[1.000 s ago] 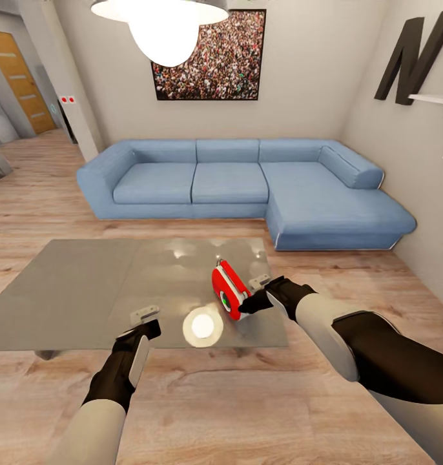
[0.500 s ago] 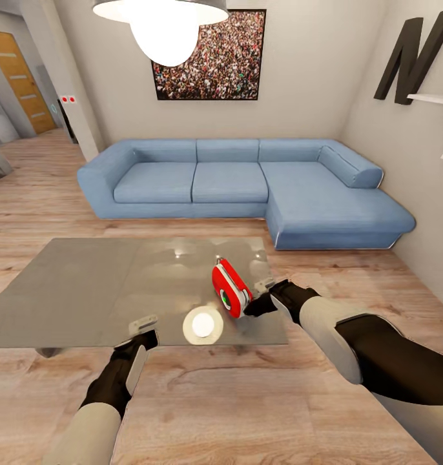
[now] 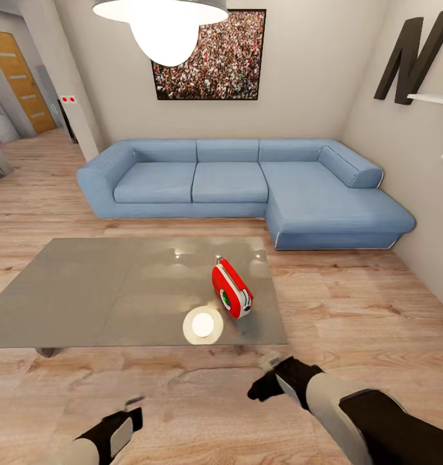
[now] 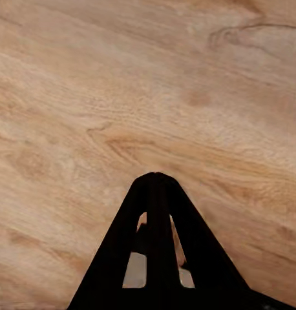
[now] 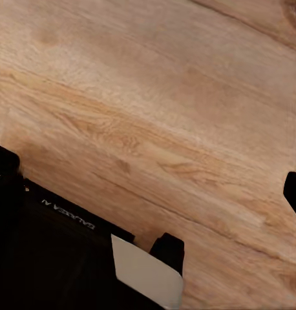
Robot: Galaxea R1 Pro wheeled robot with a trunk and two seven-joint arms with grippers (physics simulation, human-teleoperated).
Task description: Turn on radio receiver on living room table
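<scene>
The red radio receiver (image 3: 232, 290) stands upright on the glossy grey table (image 3: 86, 290), near its right front corner, with its round dial facing left. My right gripper (image 3: 261, 376) hangs over the wood floor in front of the table, well apart from the radio. The right wrist view shows that gripper (image 5: 149, 173) open, its fingers spread wide with only floor between them. My left gripper (image 3: 132, 405) is low at the left, also off the table. Seen from the left wrist, the left gripper (image 4: 154, 175) is shut, its tips meeting over bare planks.
This is the living room: a blue L-shaped sofa (image 3: 247, 187) stands behind the table, under a framed crowd picture (image 3: 208, 55). A white pendant lamp (image 3: 163, 26) hangs overhead and mirrors on the tabletop. Light wood floor (image 3: 350, 303) runs all around, with a doorway (image 3: 18, 77) at the far left.
Both arms have drawn back from over the table to the floor in front of it. The right gripper has left the radio's side. The radio has stayed in place.
</scene>
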